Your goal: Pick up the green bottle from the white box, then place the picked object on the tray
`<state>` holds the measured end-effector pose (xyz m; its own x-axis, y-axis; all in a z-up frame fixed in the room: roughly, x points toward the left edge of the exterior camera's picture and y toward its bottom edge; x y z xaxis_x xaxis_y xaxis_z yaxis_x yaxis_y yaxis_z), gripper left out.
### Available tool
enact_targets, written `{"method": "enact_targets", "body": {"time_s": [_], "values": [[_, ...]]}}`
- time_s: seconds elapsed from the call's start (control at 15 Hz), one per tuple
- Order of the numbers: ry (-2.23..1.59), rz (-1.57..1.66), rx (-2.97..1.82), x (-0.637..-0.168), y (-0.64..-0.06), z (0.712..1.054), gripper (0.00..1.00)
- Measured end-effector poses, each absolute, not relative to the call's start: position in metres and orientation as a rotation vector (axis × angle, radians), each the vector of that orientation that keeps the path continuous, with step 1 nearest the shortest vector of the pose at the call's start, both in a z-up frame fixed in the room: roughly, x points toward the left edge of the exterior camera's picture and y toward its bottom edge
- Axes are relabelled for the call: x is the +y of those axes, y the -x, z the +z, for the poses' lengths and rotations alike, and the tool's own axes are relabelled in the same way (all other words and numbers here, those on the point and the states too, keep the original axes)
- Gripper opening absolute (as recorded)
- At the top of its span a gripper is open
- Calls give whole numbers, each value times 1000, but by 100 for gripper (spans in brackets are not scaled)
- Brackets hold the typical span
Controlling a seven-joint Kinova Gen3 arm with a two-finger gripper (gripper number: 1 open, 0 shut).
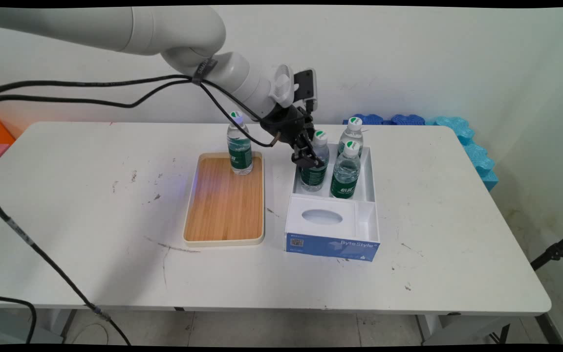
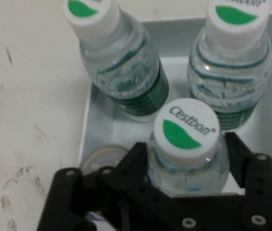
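Nearest the camera on the white counter [image 1: 91, 264] sits the white open-topped box with a blue printed front [image 1: 331, 244], a wooden tray with a cream rim [image 1: 224, 239] just to its left. In the box's rear compartment stand three clear plastic water bottles with green labels and white caps; the black two-finger gripper [image 1: 305, 157] is down at the neck of the left-front one [image 1: 314, 171], its fingers [image 2: 138, 156] closing on either side of the neck just below the cap [image 2: 186, 130]. Risk, as judged: the two neighbouring bottles [image 1: 346, 171] [image 1: 352, 134] stand close, so a sideways drift of the fingers could knock one over; the smooth, tapering neck could also slip through a loose grip. A round grey disc [image 2: 99, 158] lies on the box floor beside the bottle. Farther back, a fourth identical bottle [image 1: 239, 146] stands upright at the tray's far end.
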<state>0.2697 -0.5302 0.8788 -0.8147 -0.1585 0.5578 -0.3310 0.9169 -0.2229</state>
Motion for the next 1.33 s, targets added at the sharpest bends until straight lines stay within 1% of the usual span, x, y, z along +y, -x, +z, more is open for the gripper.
{"method": "enact_targets", "body": {"time_s": [0.47, 0.73, 0.93, 1.33], "values": [[-334, 421, -2528, -525, -267, 876, 0], [-346, 424, -2518, -522, -267, 883, 0], [-379, 433, -2495, -519, -270, 898, 0], [-477, 452, -2425, -504, -291, 945, 0]]}}
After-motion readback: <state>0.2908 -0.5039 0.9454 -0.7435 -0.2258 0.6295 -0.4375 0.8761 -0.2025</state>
